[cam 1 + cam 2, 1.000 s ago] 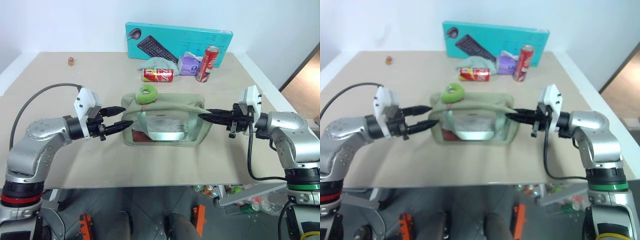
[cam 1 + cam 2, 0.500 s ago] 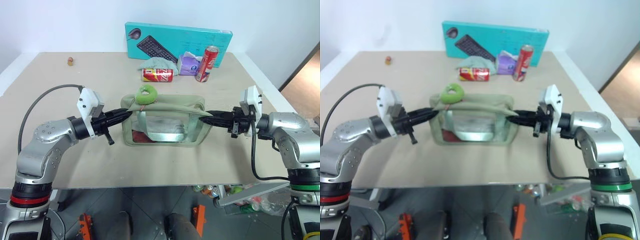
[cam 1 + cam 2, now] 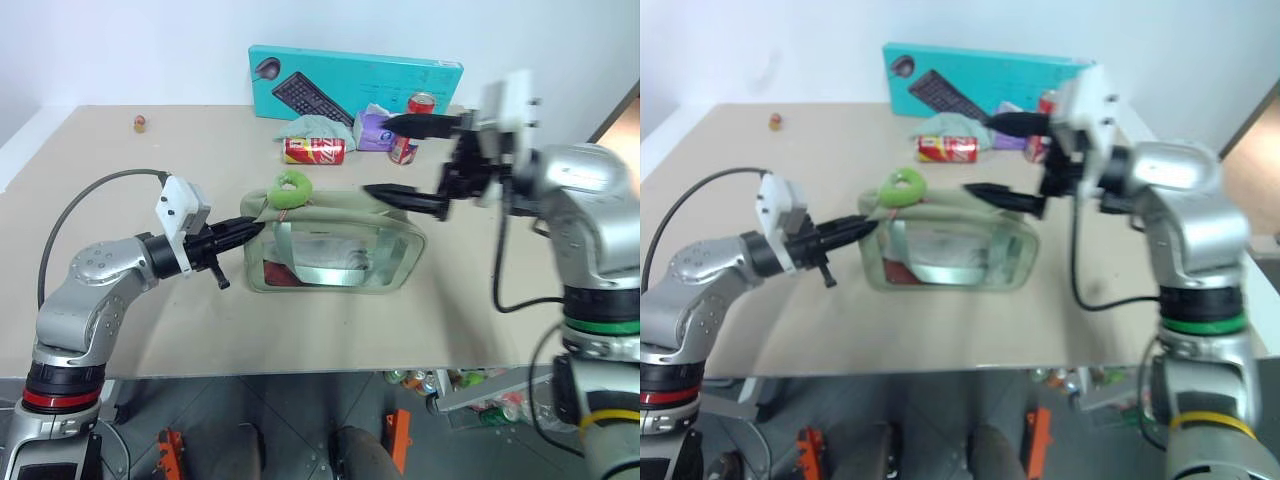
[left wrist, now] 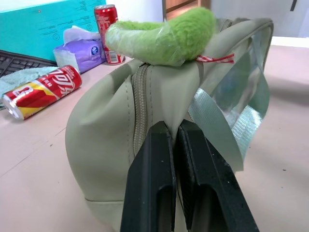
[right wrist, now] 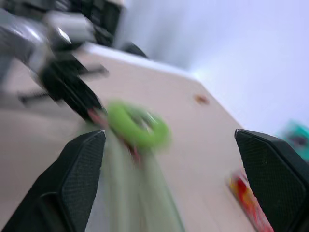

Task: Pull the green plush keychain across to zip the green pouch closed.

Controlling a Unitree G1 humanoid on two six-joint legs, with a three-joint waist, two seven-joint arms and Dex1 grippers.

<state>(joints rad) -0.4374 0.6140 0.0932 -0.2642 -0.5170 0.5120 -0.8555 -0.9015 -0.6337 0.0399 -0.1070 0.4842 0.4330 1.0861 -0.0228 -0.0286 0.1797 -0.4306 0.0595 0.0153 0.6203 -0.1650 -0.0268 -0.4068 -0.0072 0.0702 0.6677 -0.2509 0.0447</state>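
The wide beige counter (image 3: 120,300) carried everything. At its far edge a flat turquoise cardboard keyboard box (image 3: 340,80) leaned against the white wall. Near the middle of the counter stood the green pouch (image 3: 335,250), a large pale sage-green fabric zipper bag with a clear plastic window and two green bands facing the robot. The left gripper (image 3: 245,232), at the end of the silver left arm, pointed at the pouch's left end with its jaws together, pinching the fabric just beside the zipper, as the left wrist view showed. The right gripper (image 3: 405,158) hung in the air above the pouch's right end, its jaws spread wide apart and holding nothing, clear of the pouch. Behind the pouch lay a red and yellow drink can (image 3: 315,150) on its side, beside a crumpled pale teal cloth (image 3: 318,126), a purple tissue pack (image 3: 375,130) and an upright red can (image 3: 412,125). The green plush keychain (image 3: 293,188), a small lime fuzzy ring, sat on the pouch's top at its left end. A tiny brown object (image 3: 142,122) rested far left.
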